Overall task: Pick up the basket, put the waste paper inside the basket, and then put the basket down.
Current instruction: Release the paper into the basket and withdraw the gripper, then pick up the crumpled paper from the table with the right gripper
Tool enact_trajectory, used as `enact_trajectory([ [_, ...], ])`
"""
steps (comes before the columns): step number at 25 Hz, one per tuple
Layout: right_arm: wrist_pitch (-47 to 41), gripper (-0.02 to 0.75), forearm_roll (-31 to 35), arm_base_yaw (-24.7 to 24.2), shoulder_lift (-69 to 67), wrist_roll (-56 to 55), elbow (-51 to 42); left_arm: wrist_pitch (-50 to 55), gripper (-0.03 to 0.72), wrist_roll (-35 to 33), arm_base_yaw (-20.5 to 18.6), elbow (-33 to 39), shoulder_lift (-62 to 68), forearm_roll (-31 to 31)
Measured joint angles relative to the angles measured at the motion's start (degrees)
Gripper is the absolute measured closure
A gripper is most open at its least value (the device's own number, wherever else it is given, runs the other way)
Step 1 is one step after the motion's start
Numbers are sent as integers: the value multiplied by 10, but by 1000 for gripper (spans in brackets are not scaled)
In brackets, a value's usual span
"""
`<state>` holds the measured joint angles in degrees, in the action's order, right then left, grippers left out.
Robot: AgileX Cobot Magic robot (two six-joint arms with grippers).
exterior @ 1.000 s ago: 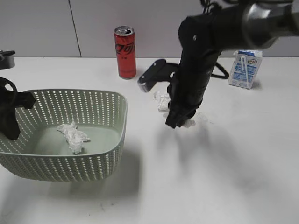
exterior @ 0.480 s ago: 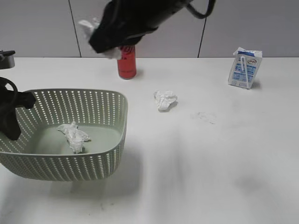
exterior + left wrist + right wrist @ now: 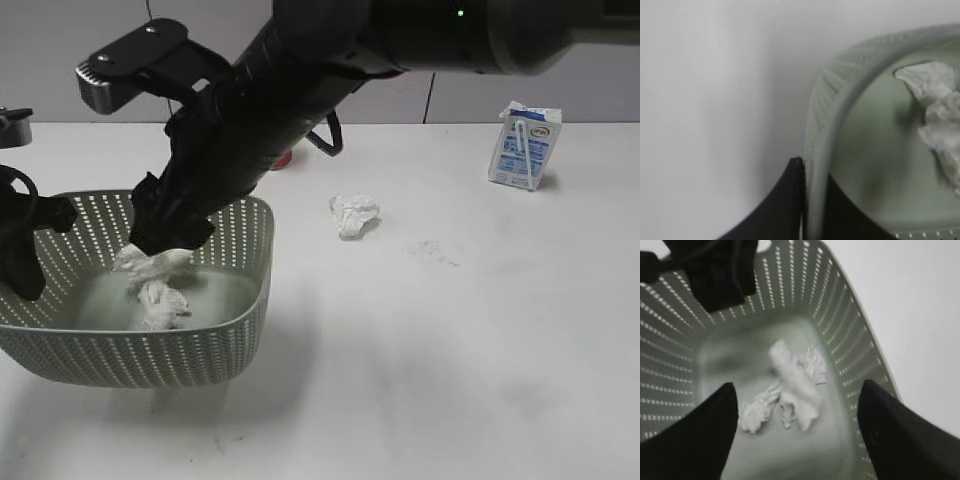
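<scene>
Green basket (image 3: pixel 200 352) gained a second piece of paper within the last second. Took the dropped wad (image 3: pixel 150 263) from the middle of the table, swung it high past the can (image 3: pixel 284 158), and brought it over the basket with the right gripper (image 3: pixel 170 235). Showed fingers spread wide in the right wrist view, with nothing between them: released. Left that wad just under the fingertips, blurred, touching or nearly touching the first wad (image 3: pixel 162 306) on the basket floor; could not tell whether it had fully settled. Kept the basket tilted and, judging by the shadow beneath, off the table, with the left gripper (image 3: pixel 22 240) clenched on the rim at the left end, one finger outside the wall and one inside. Left the last wad (image 3: pixel 353 213) lying on the table, well apart from the basket, between it and the carton (image 3: pixel 525 147). Judged two of three wads delivered: one more fetch needed, then the basket set down.
</scene>
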<state>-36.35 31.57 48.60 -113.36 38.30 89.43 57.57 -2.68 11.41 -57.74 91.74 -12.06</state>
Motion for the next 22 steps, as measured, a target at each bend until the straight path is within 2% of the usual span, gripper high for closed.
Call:
enact_trajectory([
  [3, -20, 148, -83, -3, 3, -76, 22, 0, 683, 0, 0, 0, 0, 0],
  [5, -55, 147, -141, -12, 7, -168, 60, -1, 683, 0, 0, 0, 0, -1],
  [10, -130, 165, -234, -94, 2, -405, 155, -2, 683, 0, 0, 0, 0, 0],
  [15, -126, 167, -269, -176, -45, -608, 166, -11, 683, 0, 0, 0, 0, 0],
  [18, -122, 167, -275, -191, -96, -669, 166, -18, 683, 0, 0, 0, 0, 0],
  [22, -92, 167, -277, -192, -161, -687, 166, -24, 683, 0, 0, 0, 0, 0],
])
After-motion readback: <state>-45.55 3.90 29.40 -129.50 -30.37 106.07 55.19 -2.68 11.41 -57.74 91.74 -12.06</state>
